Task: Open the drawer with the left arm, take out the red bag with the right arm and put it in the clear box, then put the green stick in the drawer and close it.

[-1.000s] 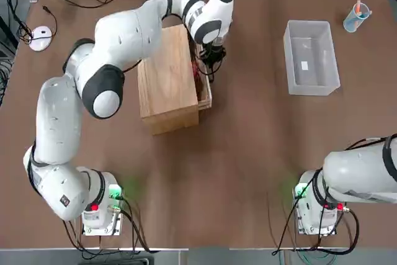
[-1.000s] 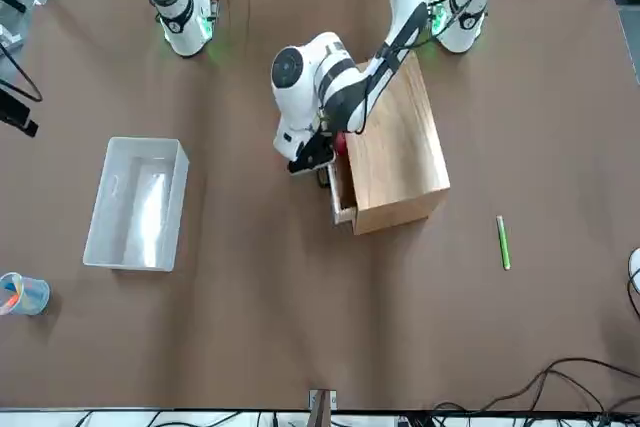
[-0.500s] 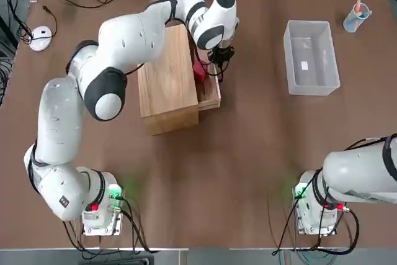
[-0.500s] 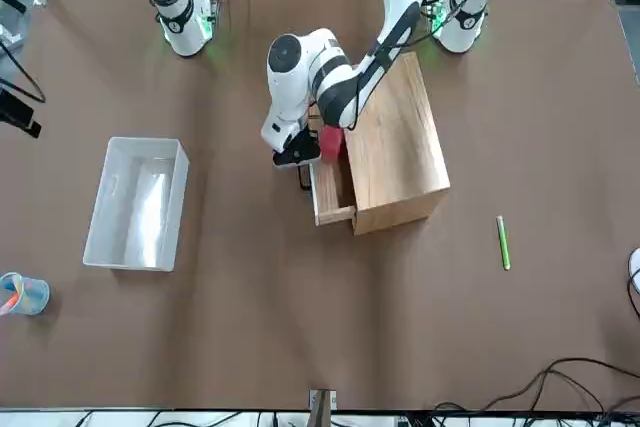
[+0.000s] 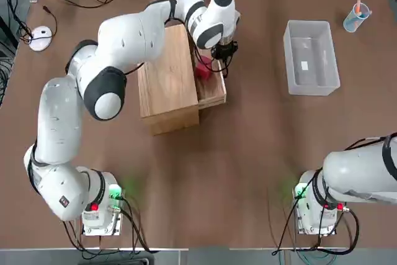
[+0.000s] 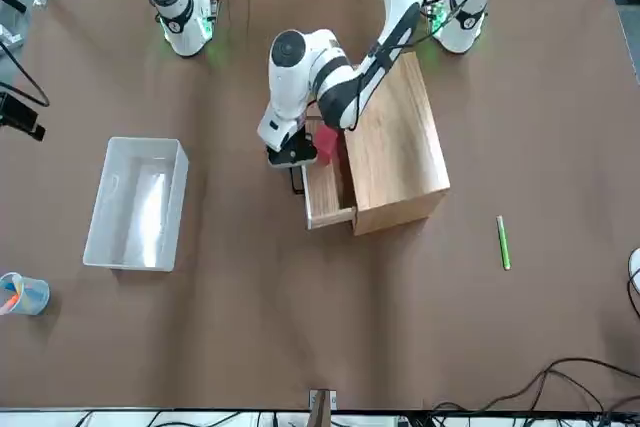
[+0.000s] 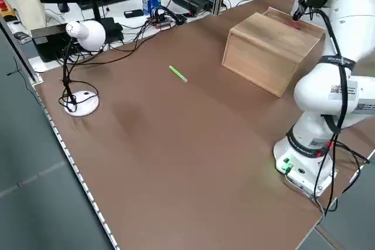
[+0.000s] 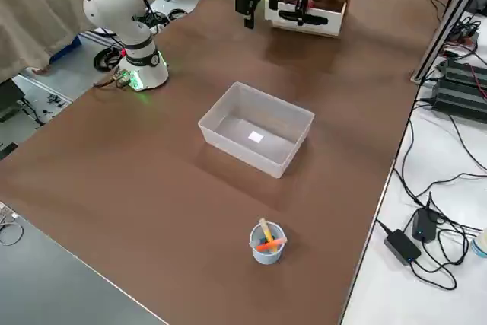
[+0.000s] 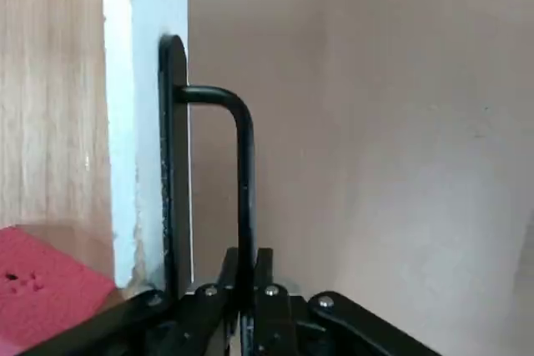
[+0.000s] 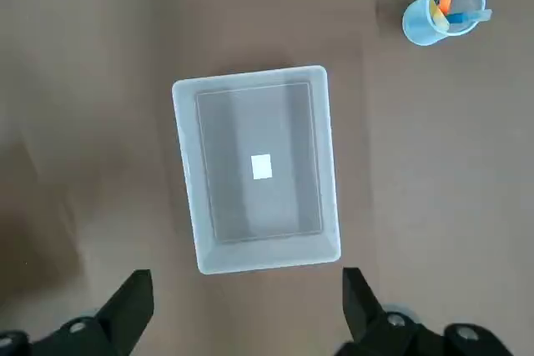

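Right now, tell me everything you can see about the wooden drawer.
The shallow light-wood drawer stands pulled partway out of the plain light-wood box cabinet, toward the translucent clear plastic box. A thin black bar handle is fixed to its pale front. The left arm's black pincer is shut on that handle. Inside, at the end nearest the pincer, lies the small bright red bag; the rest of the wooden floor looks bare.
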